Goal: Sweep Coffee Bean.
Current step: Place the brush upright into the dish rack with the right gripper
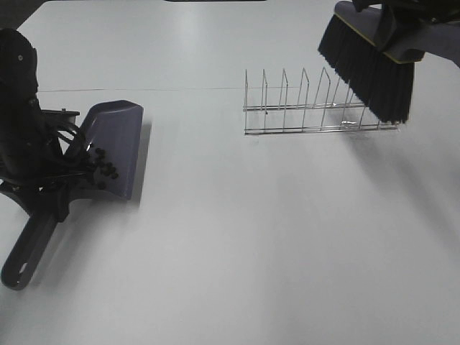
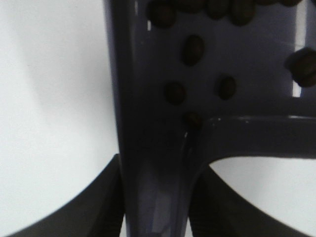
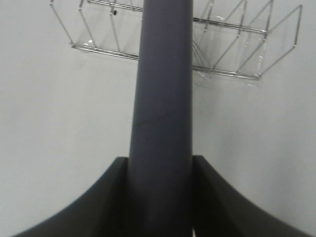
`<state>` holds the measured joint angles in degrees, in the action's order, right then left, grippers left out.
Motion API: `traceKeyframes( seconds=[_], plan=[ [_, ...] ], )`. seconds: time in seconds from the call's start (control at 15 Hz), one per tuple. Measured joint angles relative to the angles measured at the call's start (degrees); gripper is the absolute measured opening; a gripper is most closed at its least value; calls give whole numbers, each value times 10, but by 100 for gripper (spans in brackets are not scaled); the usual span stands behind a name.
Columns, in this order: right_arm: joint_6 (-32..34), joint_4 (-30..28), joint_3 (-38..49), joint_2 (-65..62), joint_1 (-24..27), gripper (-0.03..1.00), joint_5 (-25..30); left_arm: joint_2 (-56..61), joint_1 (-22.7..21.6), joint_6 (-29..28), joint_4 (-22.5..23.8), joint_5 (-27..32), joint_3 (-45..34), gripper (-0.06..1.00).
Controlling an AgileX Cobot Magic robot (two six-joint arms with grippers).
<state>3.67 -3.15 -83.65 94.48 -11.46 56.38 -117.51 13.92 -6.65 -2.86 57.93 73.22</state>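
Fingers of the left gripper [image 2: 155, 212] are clamped onto the handle of the purple-grey dustpan [image 1: 118, 140], which is seen at the left side of the white table [image 1: 251, 259]. The coffee beans [image 1: 105, 167] are gathered inside the dustpan, clustered at its rear wall close to where the handle joins, with a few scattered singly across the pan floor. The handle of the black-bristled brush [image 1: 370, 68] is pinched by the right gripper [image 3: 160, 202], and the brush is held raised with bristles pointing down over the right end of the wire rack [image 1: 302, 108]; contact between bristles and rack cannot be determined.
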Motion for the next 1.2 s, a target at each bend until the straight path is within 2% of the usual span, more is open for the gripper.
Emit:
traceKeyframes(
  seconds=[0.2,0.4,0.8,1.07,1.2],
  plan=[
    [1,-1,52,-4,44,31,-7,0,0,25,-33,-9,0,33],
    [14,-13,147,-4,81,31,-70,0,0,30,-38,-11,0,33],
    [32,-18,160,37,81,31,-131,0,0,30,-38,-13,0,33],
    [90,-80,160,63,81,31,-140,0,0,32,-38,-13,0,33],
    [103,-98,160,68,81,31,-166,0,0,32,-38,-13,0,33]
  ],
)
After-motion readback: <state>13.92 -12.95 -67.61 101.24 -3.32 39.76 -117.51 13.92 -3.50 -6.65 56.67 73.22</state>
